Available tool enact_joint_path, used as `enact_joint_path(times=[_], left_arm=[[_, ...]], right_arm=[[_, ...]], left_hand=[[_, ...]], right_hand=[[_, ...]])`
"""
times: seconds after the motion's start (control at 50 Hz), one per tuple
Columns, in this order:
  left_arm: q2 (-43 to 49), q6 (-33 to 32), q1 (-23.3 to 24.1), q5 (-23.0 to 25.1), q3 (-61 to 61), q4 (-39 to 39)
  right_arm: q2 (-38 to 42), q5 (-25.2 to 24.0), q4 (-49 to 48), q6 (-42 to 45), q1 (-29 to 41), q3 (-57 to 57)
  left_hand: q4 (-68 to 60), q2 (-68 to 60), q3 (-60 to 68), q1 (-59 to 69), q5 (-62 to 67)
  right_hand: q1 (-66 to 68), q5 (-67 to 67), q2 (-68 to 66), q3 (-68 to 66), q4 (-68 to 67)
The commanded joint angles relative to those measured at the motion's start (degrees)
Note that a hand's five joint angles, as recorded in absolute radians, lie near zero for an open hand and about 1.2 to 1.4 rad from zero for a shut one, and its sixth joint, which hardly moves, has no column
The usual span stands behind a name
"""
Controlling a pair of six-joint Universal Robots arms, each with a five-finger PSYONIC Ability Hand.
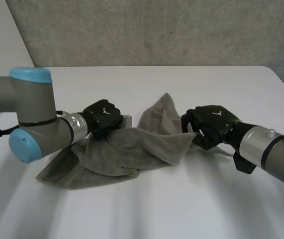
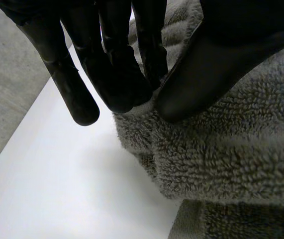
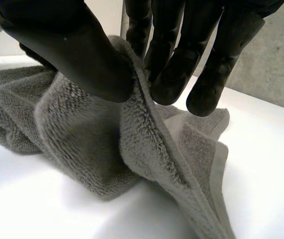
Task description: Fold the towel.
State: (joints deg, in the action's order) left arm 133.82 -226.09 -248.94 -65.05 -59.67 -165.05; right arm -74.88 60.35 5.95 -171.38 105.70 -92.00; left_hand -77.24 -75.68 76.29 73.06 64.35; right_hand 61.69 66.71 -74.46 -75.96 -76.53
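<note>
Left hand (image 1: pixel 103 117), just left of centre in the head view, pinches a fold at the far edge of the one grey towel (image 1: pixel 132 147) between thumb and fingers. Right hand (image 1: pixel 209 125), right of centre, grips the towel's right edge the same way, thumb against fingertips. That makes two hands on a single towel. The towel lies rumpled mid-frame on the white table (image 1: pixel 191 199). A peak rises between the hands, and its lower left corner is spread flat.

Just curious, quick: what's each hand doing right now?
Left hand: shut, pinching the towel.
Right hand: shut, pinching the towel's edge.
</note>
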Motion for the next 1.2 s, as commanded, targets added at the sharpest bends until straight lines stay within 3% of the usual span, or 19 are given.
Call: enact_joint_path(times=[0.02, 0.1, 0.14, 0.28, 0.32, 0.38, 0.4, 0.48, 0.5, 0.54, 0.58, 0.6, 0.64, 0.66, 0.7, 0.84, 0.86, 1.04, 1.2], left_arm=[[-7.34, 0.03, 0.04, 0.01, -3.53, 4.04], [-9.19, 0.03, -0.14, 0.18, -2.22, 3.95], [-8.84, 0.2, -0.14, 0.18, -0.03, 3.16], [-2.86, 3.99, -0.14, -4.21, 18.62, -5.37], [-2.42, 10.63, -0.05, -8.32, 27.72, -9.92], [-3.13, 15.32, 0.04, -9.84, 30.84, -11.87], [-4.95, 20.2, -0.05, -10.79, 32.14, -14.05], [-13.38, 31.99, -1.27, -11.33, 27.7, -21.78], [-13.41, 32.02, -1.28, -11.33, 27.67, -21.8], [-16.05, 34.48, -2.77, -10.98, 23.37, -24.09], [-19.63, 36.76, -5.4, -9.67, 13.05, -28.64], [-19.65, 36.77, -5.41, -9.66, 13.0, -28.66], [-22.71, 36.33, -6.29, -5.38, 1.37, -31.81], [-22.73, 36.33, -6.29, -5.36, 1.31, -31.82], [-25.26, 36.15, -7.25, 0.94, -11.46, -33.75], [-26.68, 31.17, -9.98, 10.54, -33.89, -38.05], [-26.51, 28.53, -10.33, 11.6, -38.03, -39.02], [-25.19, 16.21, -11.38, 12.58, -48.79, -36.49], [-26.94, 15.76, -13.75, 12.75, -46.87, -29.11]], right_arm=[[0.44, -3.57, 12.95, 12.04, -0.32, 3.93], [4.2, -3.04, 23.56, 25.01, 0.38, 11.72], [6.83, -2.09, 24.37, 26.09, 0.47, 16.54], [16.87, 5.48, 18.22, 18.72, 3.02, 45.41], [17.4, 10.82, 10.62, 12.34, 5.47, 58.28], [16.17, 13.74, 6.27, 8.43, 5.57, 61.76], [13.65, 15.66, 1.4, 4.6, 5.57, 61.94], [4.42, 14.38, -12.06, -2.28, 5.48, 54.94], [4.39, 14.36, -12.1, -2.29, 5.48, 54.91], [2.46, 11.46, -13.59, -2.29, 5.57, 50.95], [0.01, 4.11, -13.95, -1.16, 5.22, 42.73], [0.0, 4.08, -13.95, -1.15, 5.22, 42.69], [-1.66, -1.35, -12.46, 2.7, 5.13, 33.68], [-1.67, -1.37, -12.45, 2.72, 5.13, 33.64], [-2.29, -3.57, -8.95, 11.02, 4.96, 23.23], [-1.24, -2.61, -4.37, 32.65, 4.69, 4.32], [-0.1, -2.08, -4.37, 35.65, 4.17, 0.63], [5.0, 1.44, -6.04, 36.65, 2.67, -5.74], [4.48, 1.62, -5.95, 35.68, 1.97, -5.04]], left_hand=[[-2.76, -4.32, 3.71, 6.94, 5.65], [-2.76, -4.32, 3.71, 6.94, 5.65], [-2.76, -4.32, 3.71, 6.94, 5.65], [-2.76, -4.32, 3.71, 6.94, 5.65], [-2.76, -4.32, 3.71, 6.94, 5.65], [-2.76, -4.32, 3.71, 6.94, 5.65], [-2.76, -4.32, 3.71, 6.94, 5.65], [-2.76, -4.32, 3.71, 6.94, 5.65], [-2.76, -4.32, 3.71, 6.94, 5.65], [-2.76, -4.32, 3.71, 6.94, 5.65], [-2.76, -4.32, 3.71, 6.94, 5.65], [-2.76, -4.32, 3.71, 6.94, 5.65], [-2.76, -4.32, 3.71, 6.94, 5.65], [-2.76, -4.32, 3.71, 6.94, 5.65], [-2.76, -4.32, 3.71, 6.94, 5.65], [-2.76, -4.32, 3.71, 6.94, 5.65], [4.05, 2.49, -3.1, 0.13, -1.16], [34.87, 33.31, -33.92, -30.69, -31.98], [40.78, 39.22, -39.84, -36.6, -37.89]], right_hand=[[18.31, 3.29, -5.54, -4.04, -3.47], [18.31, 3.29, -5.54, -4.04, -3.47], [18.31, 3.29, -5.54, -4.04, -3.47], [18.31, 3.29, -5.54, -4.04, -3.47], [18.31, 3.29, -5.54, -4.04, -3.47], [18.31, 3.29, -5.54, -4.04, -3.47], [18.31, 3.29, -5.54, -4.04, -3.47], [18.31, 3.29, -5.54, -4.04, -3.47], [18.31, 3.29, -5.54, -4.04, -3.47], [18.31, 3.29, -5.54, -4.04, -3.47], [18.31, 3.29, -5.54, -4.04, -3.47], [18.31, 3.29, -5.54, -4.04, -3.47], [18.31, 3.29, -5.54, -4.04, -3.47], [18.31, 3.29, -5.54, -4.04, -3.47], [18.31, 3.29, -5.54, -4.04, -3.47], [18.31, 3.29, -5.54, -4.04, -3.47], [18.31, 3.29, -5.54, -4.04, -3.47], [18.31, 3.29, -5.54, -4.04, -3.47], [18.31, 3.29, -5.54, -4.04, -3.47]])
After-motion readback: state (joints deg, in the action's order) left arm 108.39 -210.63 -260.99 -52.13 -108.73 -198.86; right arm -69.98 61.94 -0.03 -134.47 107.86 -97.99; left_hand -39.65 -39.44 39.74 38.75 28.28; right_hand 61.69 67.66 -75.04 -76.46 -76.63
